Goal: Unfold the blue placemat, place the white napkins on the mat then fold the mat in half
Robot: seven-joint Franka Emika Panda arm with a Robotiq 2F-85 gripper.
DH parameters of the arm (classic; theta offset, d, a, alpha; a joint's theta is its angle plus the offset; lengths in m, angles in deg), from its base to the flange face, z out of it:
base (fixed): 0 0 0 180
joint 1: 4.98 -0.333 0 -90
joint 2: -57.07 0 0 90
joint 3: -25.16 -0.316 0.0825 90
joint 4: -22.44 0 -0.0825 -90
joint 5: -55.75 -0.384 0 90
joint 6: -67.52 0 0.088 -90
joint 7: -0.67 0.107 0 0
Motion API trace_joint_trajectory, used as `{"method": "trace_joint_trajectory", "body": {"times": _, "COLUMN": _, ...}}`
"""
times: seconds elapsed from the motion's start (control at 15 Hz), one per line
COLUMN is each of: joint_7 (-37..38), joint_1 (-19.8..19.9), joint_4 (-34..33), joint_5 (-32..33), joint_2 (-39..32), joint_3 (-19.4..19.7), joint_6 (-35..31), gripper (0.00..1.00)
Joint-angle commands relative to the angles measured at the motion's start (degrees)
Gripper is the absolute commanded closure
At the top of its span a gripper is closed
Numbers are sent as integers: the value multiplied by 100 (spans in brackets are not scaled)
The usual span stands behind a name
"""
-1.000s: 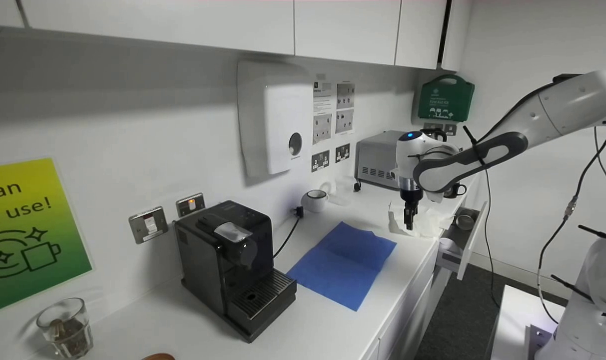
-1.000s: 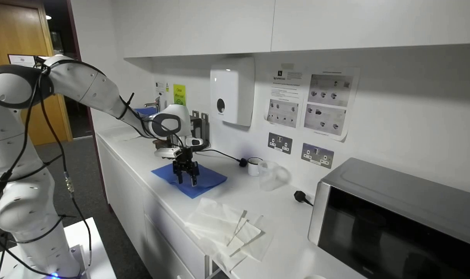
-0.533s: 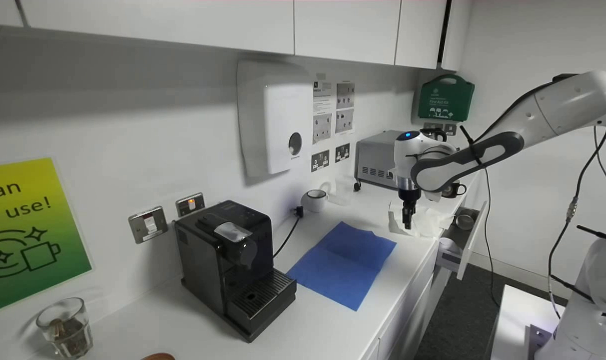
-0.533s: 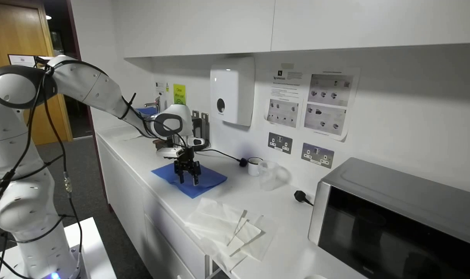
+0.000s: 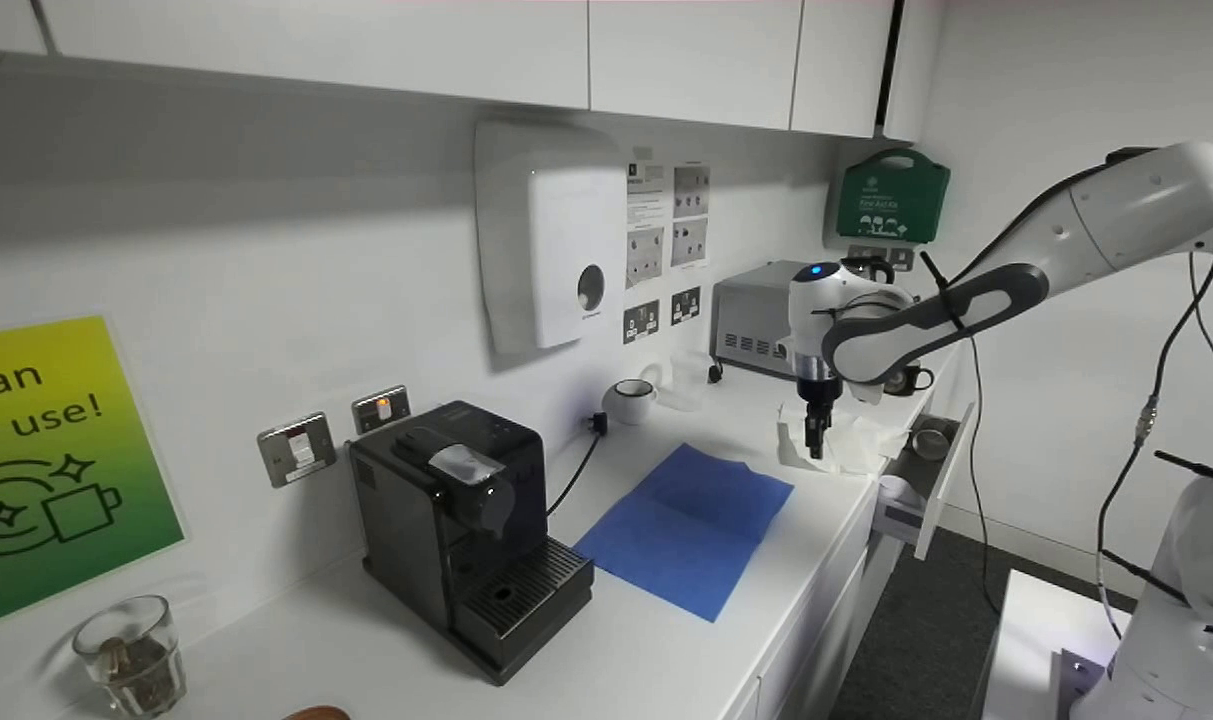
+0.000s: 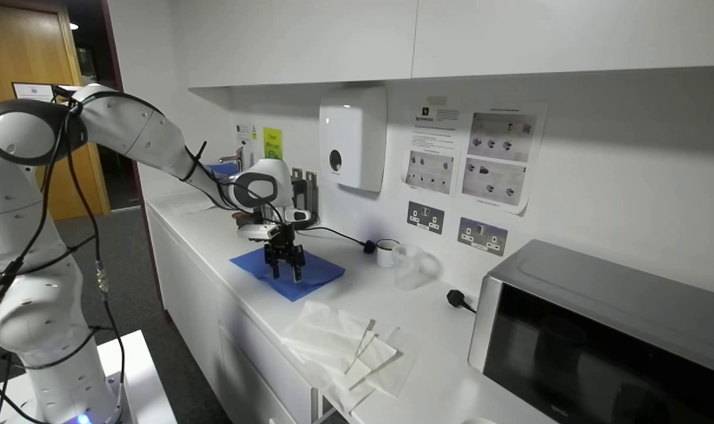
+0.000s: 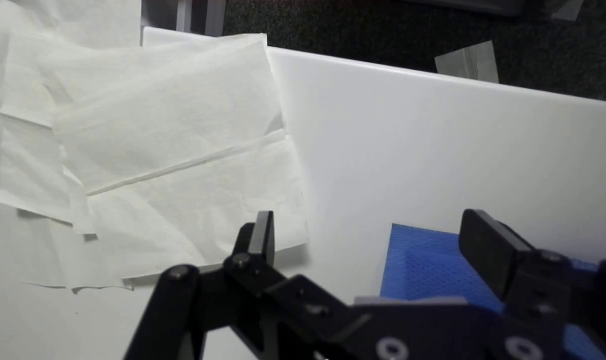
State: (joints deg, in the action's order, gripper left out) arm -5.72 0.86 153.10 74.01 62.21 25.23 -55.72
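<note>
Several white napkins (image 7: 173,115) lie overlapped near the blue placemat (image 5: 691,545); above the worktop (image 7: 372,150) I hold my gripper (image 7: 368,221), its jaws standing well apart.

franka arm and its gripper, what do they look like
The Franka arm is glossy white with rounded segments, dark grey ring-shaped trim and a blue light at the wrist end. Black cables run along it. The Robotiq gripper is black and angular, with two blocky fingers.
</note>
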Motion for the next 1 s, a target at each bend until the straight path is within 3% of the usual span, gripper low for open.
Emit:
{"method": "trace_joint_trajectory", "body": {"times": 0.0, "joint_7": 21, "joint_1": -92, "joint_4": -18, "joint_5": 110, "joint_2": 8, "joint_3": 100, "joint_6": -25, "gripper": 0}}
{"method": "trace_joint_trajectory", "body": {"times": 0.4, "joint_7": 224, "joint_1": -2, "joint_4": 2, "joint_5": 156, "joint_2": -49, "joint_3": 209, "joint_6": -150, "gripper": 0}}
{"method": "trace_joint_trajectory", "body": {"times": 0.93, "joint_7": 1057, "joint_1": 31, "joint_4": -216, "joint_5": 201, "joint_2": -543, "joint_3": 463, "joint_6": -454, "gripper": 0}}
